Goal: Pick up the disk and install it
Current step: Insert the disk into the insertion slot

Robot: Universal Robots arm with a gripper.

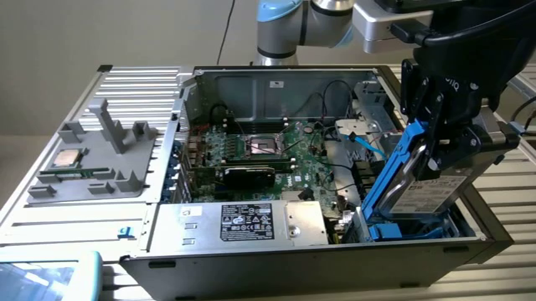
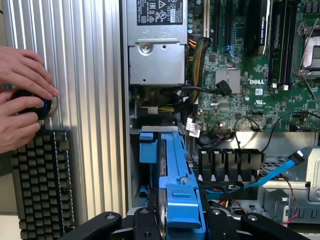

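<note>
Ribbed metal tabletop (image 1: 134,81) holds an open computer case (image 1: 293,269); at the exterior view's lower right the disk (image 1: 435,191) stands on edge at the case's corner, long axis steep, leaning toward the upper right, label facing the camera. The gripper (image 1: 437,157) clamps its upper end, fingers half closed on it. Seen from the wrist it is edge-on; a person's hands (image 2: 22,75) rest on a knob (image 2: 39,106) beside a keyboard (image 2: 42,185).

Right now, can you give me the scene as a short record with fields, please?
gripper: closed on the disk
disk: on edge, tilted, lower end in the case corner at the exterior view's right
case: open, lying on its side
power supply: inside the case, beside the disk
person: two hands on a round knob by a keyboard, outside the case
</note>
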